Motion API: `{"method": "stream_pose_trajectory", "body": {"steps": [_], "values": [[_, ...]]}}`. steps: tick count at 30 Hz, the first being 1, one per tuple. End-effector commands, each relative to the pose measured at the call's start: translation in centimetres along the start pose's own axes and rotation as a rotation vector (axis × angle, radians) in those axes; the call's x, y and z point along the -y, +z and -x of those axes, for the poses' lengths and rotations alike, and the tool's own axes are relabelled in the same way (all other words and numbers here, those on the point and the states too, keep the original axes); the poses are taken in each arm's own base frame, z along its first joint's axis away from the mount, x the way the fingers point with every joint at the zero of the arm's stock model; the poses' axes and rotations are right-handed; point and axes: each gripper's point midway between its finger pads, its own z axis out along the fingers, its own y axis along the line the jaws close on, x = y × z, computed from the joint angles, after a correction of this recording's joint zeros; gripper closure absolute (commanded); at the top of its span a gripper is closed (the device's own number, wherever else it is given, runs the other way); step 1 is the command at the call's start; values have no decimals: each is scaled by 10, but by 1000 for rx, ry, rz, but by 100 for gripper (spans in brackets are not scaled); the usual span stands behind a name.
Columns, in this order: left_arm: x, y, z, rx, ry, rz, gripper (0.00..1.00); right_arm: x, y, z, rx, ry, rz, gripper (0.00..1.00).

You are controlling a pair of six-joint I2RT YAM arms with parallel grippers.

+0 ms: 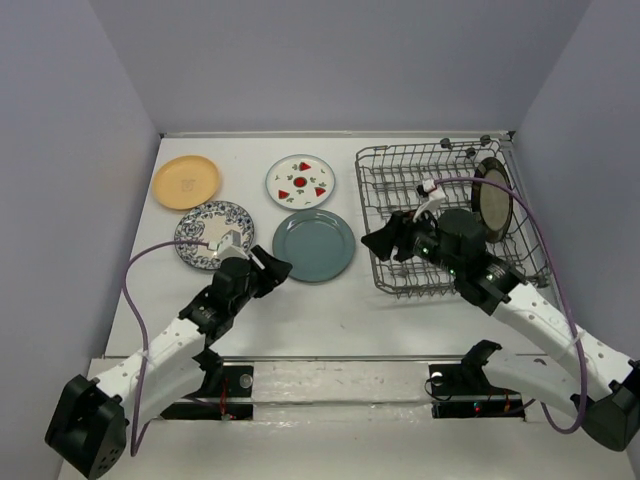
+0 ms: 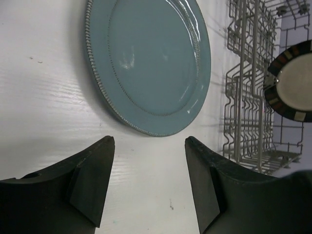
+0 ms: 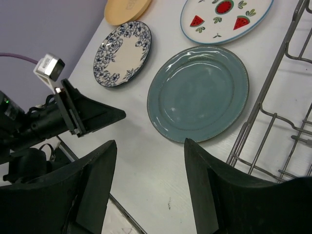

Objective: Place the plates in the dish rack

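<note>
Four plates lie flat on the white table: orange-yellow (image 1: 186, 182), white with red fruit (image 1: 300, 181), blue-and-white floral (image 1: 213, 235) and teal (image 1: 314, 245). A beige plate with a dark rim (image 1: 492, 198) stands upright in the wire dish rack (image 1: 420, 148) at the right. My left gripper (image 1: 272, 270) is open and empty, low over the table just short of the teal plate (image 2: 151, 63). My right gripper (image 1: 380, 242) hangs open and empty at the rack's left edge, looking down on the teal plate (image 3: 197, 92).
Grey walls close the table at the back and both sides. The left arm's cable loops over the floral plate (image 3: 123, 53). In the right wrist view the left gripper's fingers (image 3: 97, 114) point at the left edge of the teal plate.
</note>
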Motion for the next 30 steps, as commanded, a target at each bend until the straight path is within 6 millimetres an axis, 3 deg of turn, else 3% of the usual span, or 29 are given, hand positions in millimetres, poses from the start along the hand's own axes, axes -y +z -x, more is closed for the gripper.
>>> {"method": "stream_pose_trajectory", "body": {"steps": [1, 9, 20, 27, 30], "values": [[15, 17, 33, 177, -167, -40, 28, -18, -18, 4, 48, 3, 90, 37], [-15, 57, 28, 184, -145, 140, 26, -25, -33, -11, 22, 11, 152, 37], [-20, 82, 27, 221, -173, 122, 29, -25, -40, -19, 21, 0, 179, 36], [-25, 95, 21, 227, -224, 104, 40, -25, -40, -16, 33, -10, 174, 36], [-27, 97, 20, 232, -246, 89, 50, -24, -39, -18, 28, -6, 170, 36]]}}
